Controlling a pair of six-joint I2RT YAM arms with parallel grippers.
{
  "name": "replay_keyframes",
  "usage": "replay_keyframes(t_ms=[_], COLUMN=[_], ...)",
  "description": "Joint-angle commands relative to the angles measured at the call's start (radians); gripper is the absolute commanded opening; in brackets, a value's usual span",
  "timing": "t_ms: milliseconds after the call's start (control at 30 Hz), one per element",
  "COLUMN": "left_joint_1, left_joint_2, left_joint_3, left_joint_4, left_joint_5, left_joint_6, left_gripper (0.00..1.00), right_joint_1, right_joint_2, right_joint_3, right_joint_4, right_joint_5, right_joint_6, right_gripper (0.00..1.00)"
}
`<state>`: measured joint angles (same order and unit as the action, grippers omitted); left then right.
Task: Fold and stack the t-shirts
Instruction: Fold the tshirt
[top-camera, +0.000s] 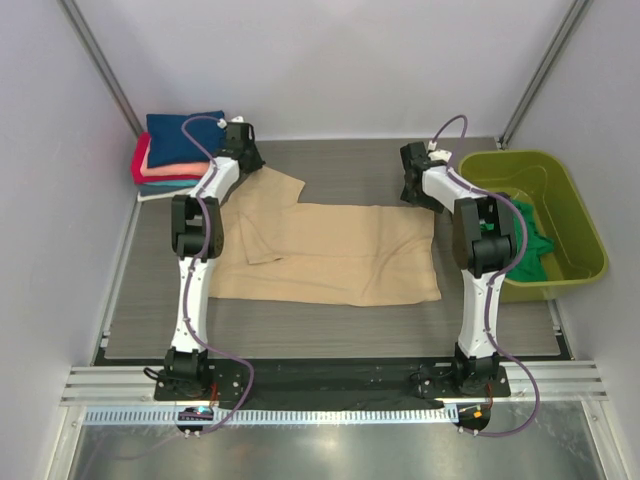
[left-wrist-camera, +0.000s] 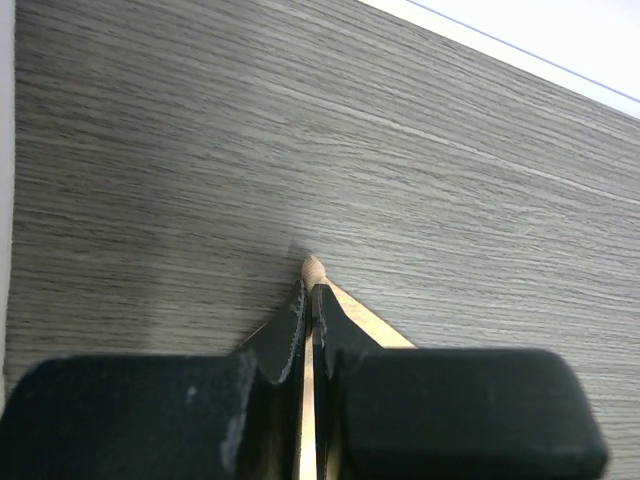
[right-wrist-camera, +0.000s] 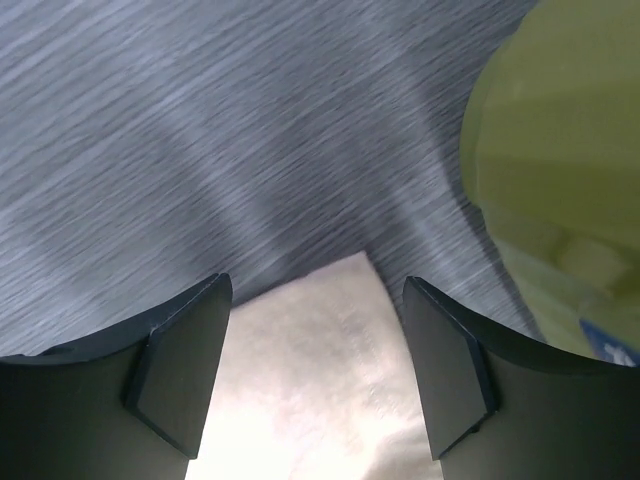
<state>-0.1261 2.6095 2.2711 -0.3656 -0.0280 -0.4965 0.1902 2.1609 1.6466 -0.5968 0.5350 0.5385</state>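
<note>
My left claw (left-wrist-camera: 308, 293) is clamped on an edge of the tan t-shirt (top-camera: 340, 250), while my right claw (right-wrist-camera: 315, 295) hangs open astride another corner.

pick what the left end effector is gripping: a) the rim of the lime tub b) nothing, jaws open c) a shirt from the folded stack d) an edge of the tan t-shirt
d: in the left wrist view the left end effector is shut, with a thin edge of the tan t-shirt pinched between its fingers.
</note>
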Motion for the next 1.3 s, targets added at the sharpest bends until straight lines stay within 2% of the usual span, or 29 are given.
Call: replay_keyframes(t_ms=[0,167,267,300,367,400,467,500,700,900,1267], left_joint_1=[0.014,0.013,0.016,0.014,0.016,0.016,0.017,0.017,0.013,-0.012,-0.014], left_joint_2=[-0.012,-0.022,-0.022,-0.022,-0.022,-0.022,-0.020,-0.019,-0.019,-0.150,-0.391], left_joint_3=[-0.031,-0.050,-0.050,-0.051,-0.051,-0.051,-0.050,-0.050,-0.042,-0.188,-0.337], left_joint_4=[-0.052,-0.038,-0.035,-0.036,-0.035,-0.035,-0.036,-0.035,-0.035,0.045,0.027], left_joint_5=[0.017,0.019,0.019,0.020,0.022,0.020,0.022,0.023,0.022,0.022,0.069], left_joint_6=[-0.016,-0.017,-0.019,-0.020,-0.020,-0.020,-0.022,-0.024,-0.011,0.001,-0.001], left_gripper=[0.00,0.00,0.00,0.00,0.00,0.00,0.00,0.00,0.00,0.00,0.00], right_joint_1=[-0.009,-0.014,-0.014,-0.014,-0.014,-0.014,-0.014,-0.014,-0.014,-0.012,-0.002], right_joint_2=[0.031,0.059,0.051,0.039,0.027,0.025,0.016,0.013,-0.013,-0.087,-0.220], right_joint_3=[0.036,0.013,-0.028,-0.040,-0.071,-0.079,-0.097,-0.108,-0.139,-0.119,-0.168], right_joint_4=[0.029,0.049,0.064,0.072,0.086,0.089,0.095,0.098,0.112,0.111,0.111], right_joint_5=[0.016,-0.021,-0.049,-0.058,-0.064,-0.070,-0.086,-0.090,-0.153,-0.205,-0.288], right_joint_6=[-0.023,-0.014,0.003,0.005,0.009,0.012,0.017,0.021,0.026,0.003,0.009], right_gripper=[0.75,0.70,0.56,0.47,0.37,0.25,0.12,0.01,0.01,0.01,0.01])
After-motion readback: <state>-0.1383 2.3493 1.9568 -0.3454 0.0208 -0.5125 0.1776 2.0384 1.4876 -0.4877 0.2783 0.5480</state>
